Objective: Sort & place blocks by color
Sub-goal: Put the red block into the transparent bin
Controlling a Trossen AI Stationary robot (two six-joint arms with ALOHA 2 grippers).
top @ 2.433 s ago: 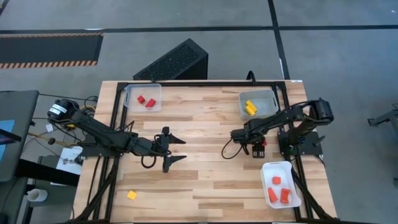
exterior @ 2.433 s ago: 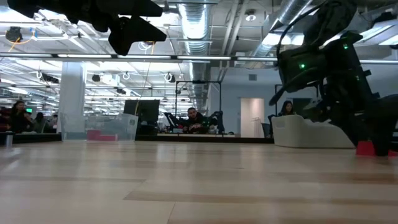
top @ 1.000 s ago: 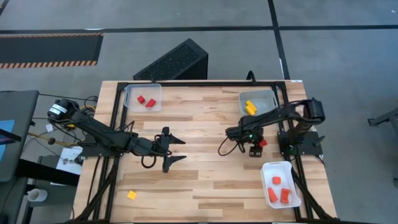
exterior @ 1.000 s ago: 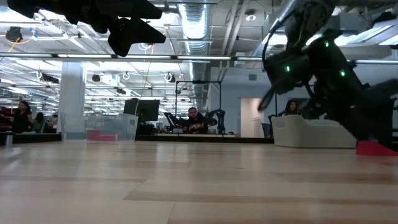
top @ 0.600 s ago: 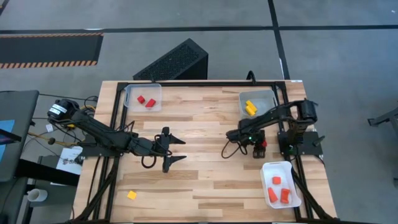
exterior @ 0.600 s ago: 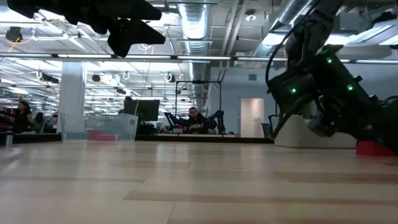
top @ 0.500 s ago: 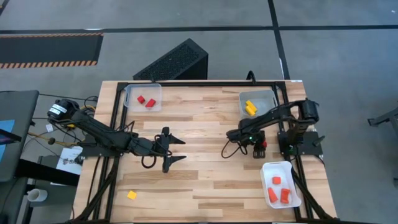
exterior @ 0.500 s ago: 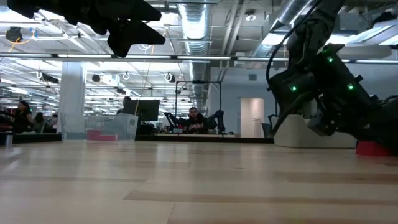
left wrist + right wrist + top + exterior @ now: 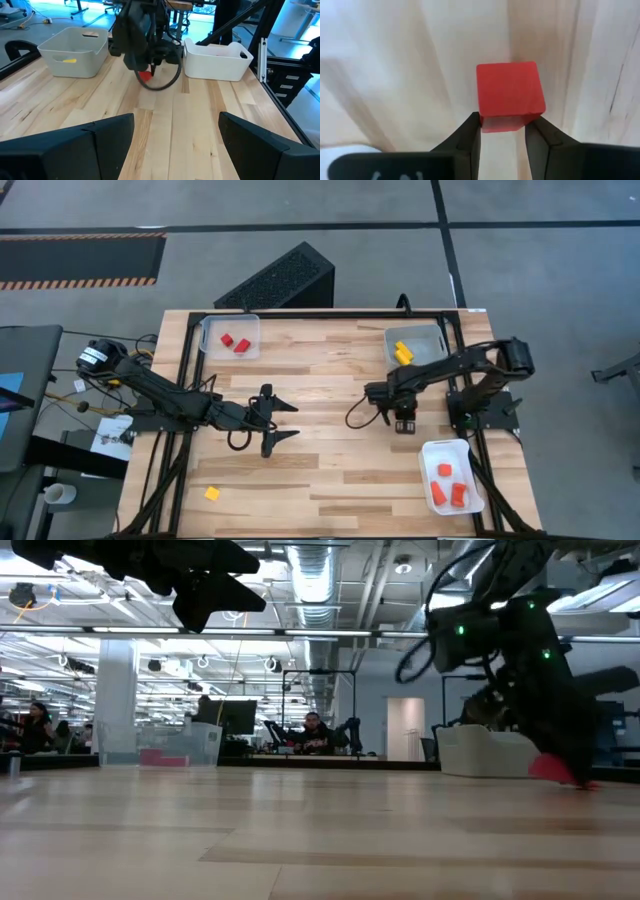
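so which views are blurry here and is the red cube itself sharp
Right wrist view: the small red cube is sharp between the right gripper fingers, while the wooden table behind streaks with motion blur. Low view: the same cube is smeared. High view: even light, no blur.

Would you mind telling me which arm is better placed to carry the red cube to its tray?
The right: its end effector is shut on the red cube, while the left end effector hangs open and empty mid-table.

Cube [image 9: 509, 95] between right gripper [image 9: 503, 135] fingers
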